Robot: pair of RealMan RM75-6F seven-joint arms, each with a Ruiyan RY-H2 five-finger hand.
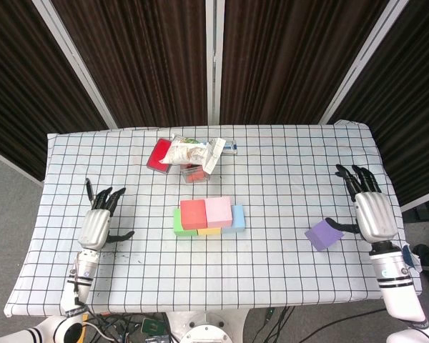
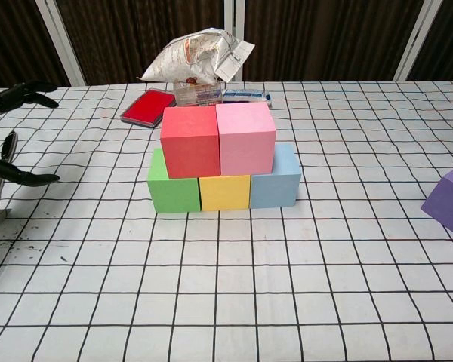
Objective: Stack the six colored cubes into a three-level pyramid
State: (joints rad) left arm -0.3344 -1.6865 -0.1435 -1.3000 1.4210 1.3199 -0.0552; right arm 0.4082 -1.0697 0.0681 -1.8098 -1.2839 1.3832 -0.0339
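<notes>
A green cube (image 2: 173,186), a yellow cube (image 2: 224,191) and a light blue cube (image 2: 275,181) form a row at the table's centre. On top of them sit a red cube (image 2: 190,140) and a pink cube (image 2: 245,137), side by side. A purple cube (image 1: 323,234) lies alone at the right, cut by the chest view's edge as the purple cube (image 2: 450,200). My right hand (image 1: 367,207) hovers open just right of the purple cube, thumb towards it. My left hand (image 1: 100,220) is open at the table's left, fingers spread.
A crumpled snack bag (image 1: 189,151), a red flat pad (image 1: 159,154) and a small clear box lie behind the stack. A spoon (image 2: 0,179) lies by my left hand. A small metal cup (image 1: 370,194) stands near the right edge.
</notes>
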